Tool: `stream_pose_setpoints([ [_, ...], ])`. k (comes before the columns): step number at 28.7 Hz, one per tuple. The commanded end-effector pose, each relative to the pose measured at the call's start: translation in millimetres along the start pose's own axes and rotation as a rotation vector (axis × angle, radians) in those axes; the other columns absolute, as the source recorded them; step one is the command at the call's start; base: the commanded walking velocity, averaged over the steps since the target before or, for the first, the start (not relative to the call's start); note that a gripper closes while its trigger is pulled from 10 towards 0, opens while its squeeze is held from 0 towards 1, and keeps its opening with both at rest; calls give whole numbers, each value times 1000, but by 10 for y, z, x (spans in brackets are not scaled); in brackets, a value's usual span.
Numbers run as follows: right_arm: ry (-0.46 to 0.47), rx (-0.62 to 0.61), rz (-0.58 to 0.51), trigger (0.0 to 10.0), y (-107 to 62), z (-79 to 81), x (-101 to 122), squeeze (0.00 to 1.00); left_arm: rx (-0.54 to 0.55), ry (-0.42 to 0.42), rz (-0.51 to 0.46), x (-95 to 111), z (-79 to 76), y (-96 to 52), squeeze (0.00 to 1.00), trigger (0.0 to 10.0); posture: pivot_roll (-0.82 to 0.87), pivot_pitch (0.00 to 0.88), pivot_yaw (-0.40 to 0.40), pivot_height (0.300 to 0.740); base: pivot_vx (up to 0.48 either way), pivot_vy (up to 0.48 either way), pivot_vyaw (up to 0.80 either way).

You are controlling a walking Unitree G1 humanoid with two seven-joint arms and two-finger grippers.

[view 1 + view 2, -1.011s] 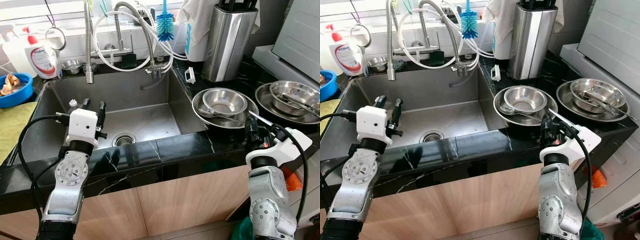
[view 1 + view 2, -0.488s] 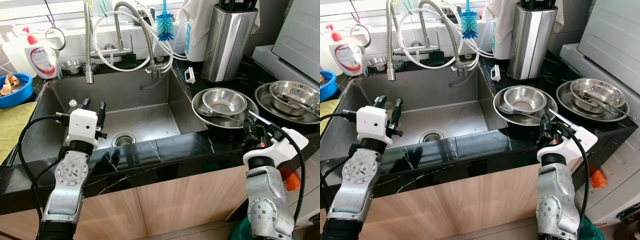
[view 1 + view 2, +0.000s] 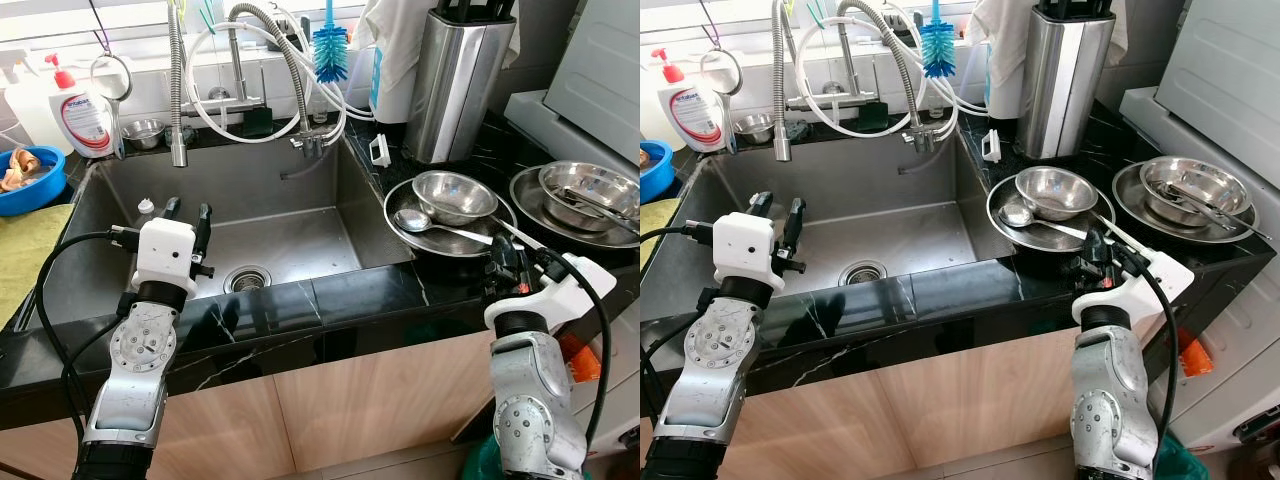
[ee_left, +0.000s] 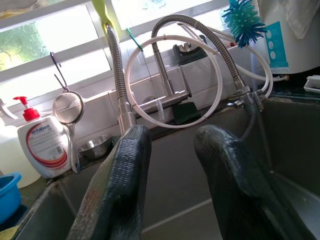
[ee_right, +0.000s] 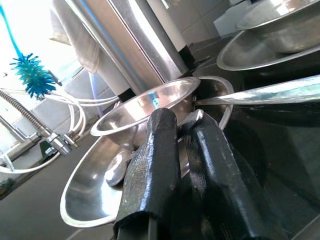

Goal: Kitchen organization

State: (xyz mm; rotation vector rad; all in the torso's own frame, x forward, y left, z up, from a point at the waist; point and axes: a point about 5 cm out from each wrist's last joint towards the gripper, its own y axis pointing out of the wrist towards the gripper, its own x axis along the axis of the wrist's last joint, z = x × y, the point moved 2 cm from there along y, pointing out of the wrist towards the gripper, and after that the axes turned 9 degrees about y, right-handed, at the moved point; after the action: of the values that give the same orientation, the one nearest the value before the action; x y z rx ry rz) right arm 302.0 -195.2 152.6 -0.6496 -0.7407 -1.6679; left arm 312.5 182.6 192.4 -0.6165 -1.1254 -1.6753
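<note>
The right pincer, fingers together on the spoon handle in the plate on the bench's right, is risking tipping the small bowl; the left pincer is hanging parted over the sink.

A black marble desk surrounds the steel sink. Right of the sink sit a wide steel basin, a second basin and a knife block.
</note>
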Motion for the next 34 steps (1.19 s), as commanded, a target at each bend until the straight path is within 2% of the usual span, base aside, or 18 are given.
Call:
stream_pose_setpoints([
  [1,-1,-19,21,0,-8,-17,-45,0,6,18,23,-42,29,-2,0,10000,-47,0,24,740,0,0,0],
  [5,24,15,40,78,-6,50,-84,0,9,24,21,-39,39,4,0,10000,-45,0,24,740,0,0,0],
  [6,38,27,49,1294,-6,74,-98,0,9,25,20,-37,42,8,0,10000,-44,0,25,740,0,0,0],
  [7,50,45,62,7216,-10,107,-116,0,9,28,18,-34,45,13,0,10000,-43,0,26,740,0,0,0],
  [8,63,80,83,10000,-19,166,-146,0,8,31,16,-30,46,18,0,10000,-44,0,26,740,0,0,0],
  [18,107,187,164,10000,-56,354,-259,0,9,43,2,-3,48,38,0,10000,-41,0,24,740,0,0,0],
  [23,67,262,194,10000,-74,443,-252,0,15,40,-3,10,48,51,0,10000,-45,0,24,740,0,0,0],
  [28,85,278,197,10000,-75,476,-227,0,16,32,-7,25,30,63,0,10000,-49,0,25,740,0,0,0],
  [34,26,351,220,10000,-108,563,-218,0,19,12,-8,35,16,72,0,10000,-50,0,27,740,0,0,0],
])
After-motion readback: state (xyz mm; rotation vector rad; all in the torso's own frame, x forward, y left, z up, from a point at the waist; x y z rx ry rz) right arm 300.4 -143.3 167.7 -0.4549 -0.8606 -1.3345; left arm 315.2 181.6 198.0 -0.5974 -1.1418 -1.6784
